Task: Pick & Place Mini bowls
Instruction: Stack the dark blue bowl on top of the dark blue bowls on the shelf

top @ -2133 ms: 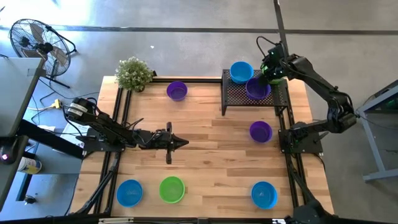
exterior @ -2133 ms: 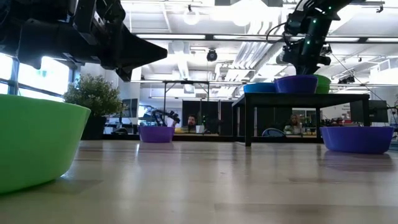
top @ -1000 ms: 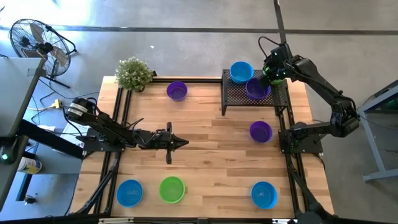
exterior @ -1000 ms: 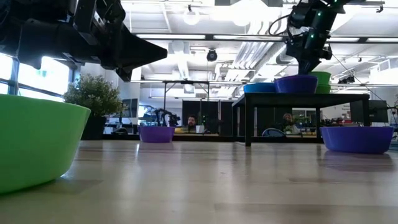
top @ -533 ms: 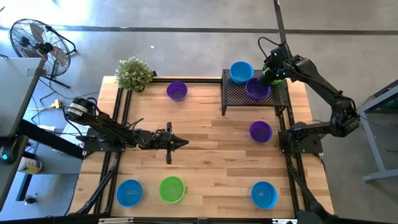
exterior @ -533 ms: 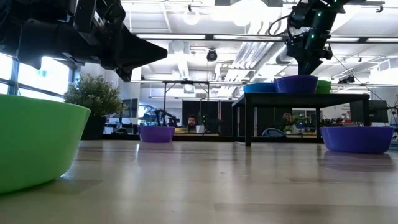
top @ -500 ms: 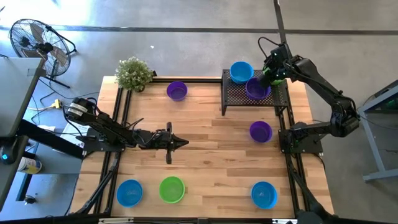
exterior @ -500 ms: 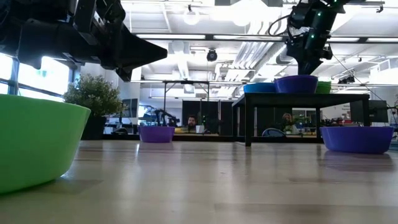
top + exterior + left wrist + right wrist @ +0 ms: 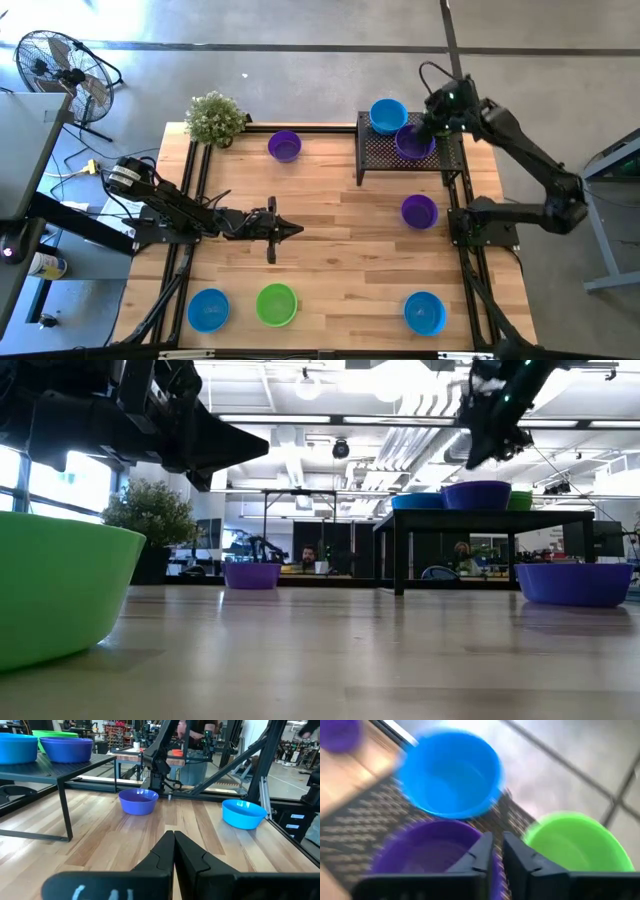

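Note:
Three mini bowls sit on the black mesh stand (image 9: pixel 378 152): a blue one (image 9: pixel 387 115), a purple one (image 9: pixel 412 143) and a green one (image 9: pixel 577 842), which my right arm hides in the high view. My right gripper (image 9: pixel 497 837) hovers just above the purple bowl's rim (image 9: pixel 492 865), a narrow gap between its fingers and nothing in it. In the low view it (image 9: pixel 480 452) stands clear above the bowls. My left gripper (image 9: pixel 298 231) waits shut, pointing level over the table's middle.
Loose bowls rest on the table: purple (image 9: pixel 285 145) at the far side, purple (image 9: pixel 419 211) in front of the stand, blue (image 9: pixel 208 309), green (image 9: pixel 277 304) and blue (image 9: pixel 424 312) along the near edge. A potted plant (image 9: pixel 214 118) stands at the far left corner.
My right gripper has risen off the purple bowl's rim and tipped a little more level. The purple bowl stays where it was on the stand beside the blue and green ones.

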Tool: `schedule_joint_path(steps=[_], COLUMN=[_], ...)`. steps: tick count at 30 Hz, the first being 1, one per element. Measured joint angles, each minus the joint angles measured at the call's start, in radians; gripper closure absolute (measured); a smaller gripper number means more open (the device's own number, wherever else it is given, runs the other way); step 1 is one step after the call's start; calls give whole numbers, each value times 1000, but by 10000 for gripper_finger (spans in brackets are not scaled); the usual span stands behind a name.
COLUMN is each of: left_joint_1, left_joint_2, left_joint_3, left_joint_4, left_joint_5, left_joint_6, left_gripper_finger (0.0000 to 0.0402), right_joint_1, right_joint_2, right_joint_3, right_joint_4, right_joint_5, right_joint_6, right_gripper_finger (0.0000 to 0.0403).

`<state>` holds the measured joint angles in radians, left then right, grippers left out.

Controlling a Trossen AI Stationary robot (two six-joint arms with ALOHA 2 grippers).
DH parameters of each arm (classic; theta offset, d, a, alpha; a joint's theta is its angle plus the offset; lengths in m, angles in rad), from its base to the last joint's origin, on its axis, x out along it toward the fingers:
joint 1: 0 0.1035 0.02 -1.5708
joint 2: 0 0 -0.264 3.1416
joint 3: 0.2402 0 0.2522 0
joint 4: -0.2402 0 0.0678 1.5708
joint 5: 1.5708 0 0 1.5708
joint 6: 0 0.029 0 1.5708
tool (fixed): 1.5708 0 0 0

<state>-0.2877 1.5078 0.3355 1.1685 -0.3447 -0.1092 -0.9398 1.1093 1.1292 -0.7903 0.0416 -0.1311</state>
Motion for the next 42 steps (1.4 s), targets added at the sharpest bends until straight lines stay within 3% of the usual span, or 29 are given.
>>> schedule_joint_path(steps=[2,10,16,24,30,35,42], left_joint_1=[0,0,0,0,0,0,0], left_joint_2=[0,0,0,0,0,0,0], left_joint_3=[0,0,0,0,0,0,0], left_joint_4=[-5,-13,-15,-20,-26,-27,-34], left_joint_5=[0,-3,-6,-6,-6,-5,-5], left_joint_6=[0,0,0,4,6,8,8], left_gripper_finger=[401,401,401,401,401,401,401], right_joint_1=[42,280,561,1000,1261,1388,1425], right_joint_2=[-70,-349,-444,-380,-262,-162,-64], right_joint_3=[-67,-357,-445,-459,-458,-458,-458], right_joint_4=[99,382,370,388,406,383,242], right_joint_5=[-16,-38,153,509,670,744,758], right_joint_6=[19,185,288,385,481,612,940], right_gripper_finger=[396,399,398,401,402,400,362])
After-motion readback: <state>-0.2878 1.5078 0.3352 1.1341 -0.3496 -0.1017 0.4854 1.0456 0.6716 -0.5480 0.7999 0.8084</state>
